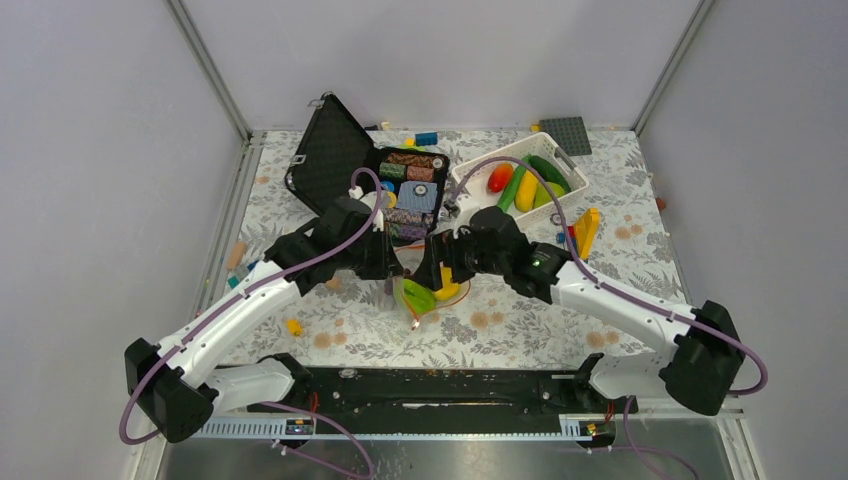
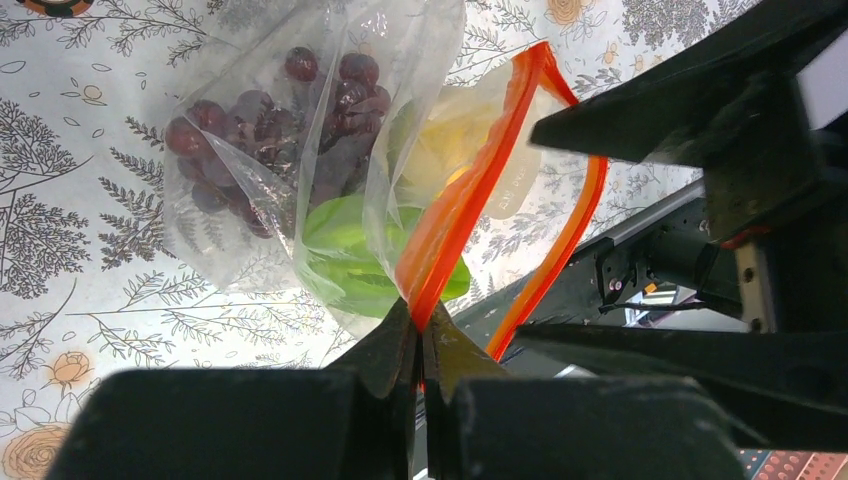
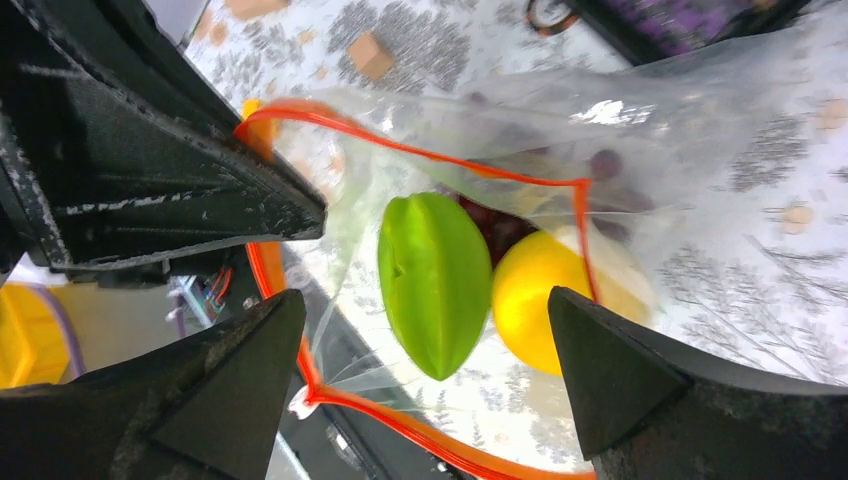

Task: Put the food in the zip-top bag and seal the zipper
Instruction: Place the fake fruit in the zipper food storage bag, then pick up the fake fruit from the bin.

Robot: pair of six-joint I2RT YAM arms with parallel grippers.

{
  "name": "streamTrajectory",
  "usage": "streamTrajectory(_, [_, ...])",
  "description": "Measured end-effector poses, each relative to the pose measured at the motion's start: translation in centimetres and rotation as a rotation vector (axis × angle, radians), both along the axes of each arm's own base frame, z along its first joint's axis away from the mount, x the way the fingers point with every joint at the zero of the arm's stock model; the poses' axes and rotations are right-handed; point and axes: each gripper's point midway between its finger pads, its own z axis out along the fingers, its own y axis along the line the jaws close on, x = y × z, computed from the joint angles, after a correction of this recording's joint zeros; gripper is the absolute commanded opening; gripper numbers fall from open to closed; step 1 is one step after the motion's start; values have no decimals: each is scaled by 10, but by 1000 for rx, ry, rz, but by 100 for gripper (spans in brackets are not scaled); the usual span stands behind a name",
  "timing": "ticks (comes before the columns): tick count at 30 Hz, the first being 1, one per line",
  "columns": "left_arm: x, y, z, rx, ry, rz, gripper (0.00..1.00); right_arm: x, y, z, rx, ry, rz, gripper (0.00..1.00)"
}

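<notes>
With left tool [image 2: 420, 340] pinching zipper [image 2: 470, 190], right tool [image 3: 428, 300] gapes wide before zip-top bag [image 3: 650, 130].

The zip-top bag [image 2: 300, 150] is clear crinkly plastic, sitting dead centre in the overhead view. Its mouth is wide open: the red-orange zipper [image 2: 470, 190] is spread into a loop, not sealed. One strip is pinched by the left end effector [image 2: 420, 330] at bottom centre of the left wrist view. Inside there's dark purple grapes [image 2: 270, 130] at upper left, a ridged green piece [image 3: 435, 280] and a round yellow piece [image 3: 535, 300]. A red-orange mango [image 1: 500, 177], a green cucumber [image 1: 548, 168] and another yellow bit [image 1: 526, 190] lie in the white basket [image 1: 490, 158], upper right of centre overhead.
</notes>
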Motion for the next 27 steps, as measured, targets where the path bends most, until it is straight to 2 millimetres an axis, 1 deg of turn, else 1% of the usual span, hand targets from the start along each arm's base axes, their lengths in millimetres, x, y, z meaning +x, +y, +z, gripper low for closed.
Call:
streamTrajectory(3, [1,1,0,2,-3,3,0,13,-14,10,-26,-65,-81,100])
streamTrajectory(6, [2,2,0,7,-6,9,0,37,-37,26,-61,-137,-215,100])
streamTrajectory(9, [3,3,-1,13,-10,16,0,79,-70,42,-71,-164,-399,100])
streamTrajectory(12, [3,3,-2,16,-12,17,0,140,-119,44,-106,-132,-653,99])
streamTrajectory(14, [3,4,-3,20,-11,17,0,171,-139,37,-141,-114,-761,100])
streamTrajectory(15, [3,4,-5,23,-11,19,0,190,-146,32,-162,-99,-812,100])
streamTrajectory(17, [4,5,-6,28,-10,23,0,218,-152,18,-197,-66,-872,100])
streamTrajectory(19, [4,6,-7,32,-12,27,0,248,-154,4,-212,-26,-917,100])
streamTrajectory(21, [5,7,-8,37,-13,32,0,273,-157,-13,-219,12,-959,99])
streamTrajectory(23, [6,8,-8,40,-16,36,0,294,-163,-32,-228,48,-1005,97])
streamTrajectory(25, [6,8,-8,42,-17,39,0,307,-170,-50,-236,83,-1046,95])
streamTrajectory(27, [7,9,-8,43,-19,39,0,317,-176,-64,-239,110,-1079,93])
